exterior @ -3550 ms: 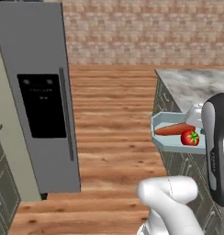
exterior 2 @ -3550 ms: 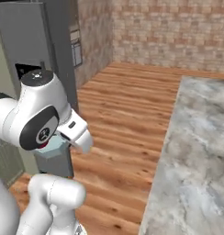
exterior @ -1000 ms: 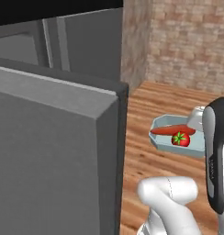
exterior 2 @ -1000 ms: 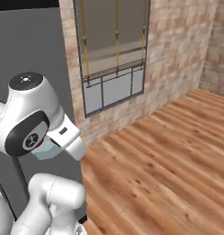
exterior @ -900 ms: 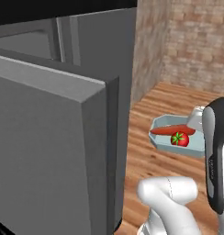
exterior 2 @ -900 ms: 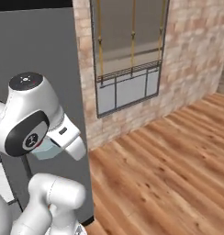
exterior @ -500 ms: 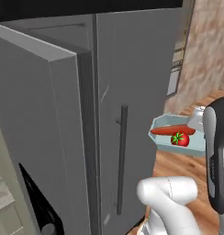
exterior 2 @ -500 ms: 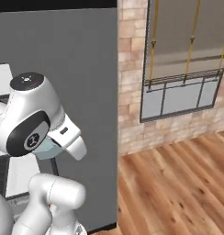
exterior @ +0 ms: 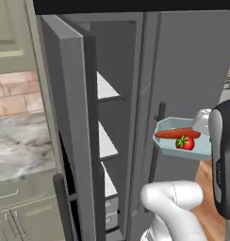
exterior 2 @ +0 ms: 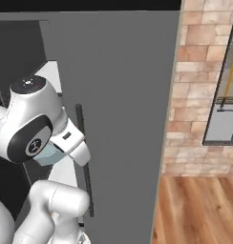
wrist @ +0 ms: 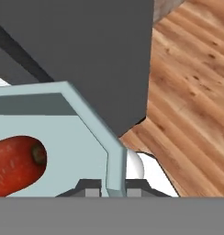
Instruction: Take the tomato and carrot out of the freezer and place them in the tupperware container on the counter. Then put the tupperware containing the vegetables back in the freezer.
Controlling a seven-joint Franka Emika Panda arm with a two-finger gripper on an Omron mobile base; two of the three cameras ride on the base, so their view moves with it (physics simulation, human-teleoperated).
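A tall dark grey freezer (exterior: pixel 183 70) stands with its left door swung open, white shelves showing inside. In front of its closed door, the robot arm holds up a pale blue tupperware container (exterior: pixel 169 143) with a carrot (exterior: pixel 176 133) and a tomato (exterior: pixel 184 142) lying inside, touching. A marble counter (exterior: pixel 18 150) sits at left.

— What of my load is hidden?

— Container (exterior: pixel 169 147): right end behind my forearm. In the hand view its left part is cut by the edge; the carrot (wrist: pixel 15 165) is cut there too.

— My gripper (wrist: pixel 115 189)?

— Fingertips (wrist: pixel 90 189) barely clear the bottom edge, pinching the rim.

— The freezer (exterior: pixel 183 70)?

— Top and right side cropped; lower shelves behind the open door.
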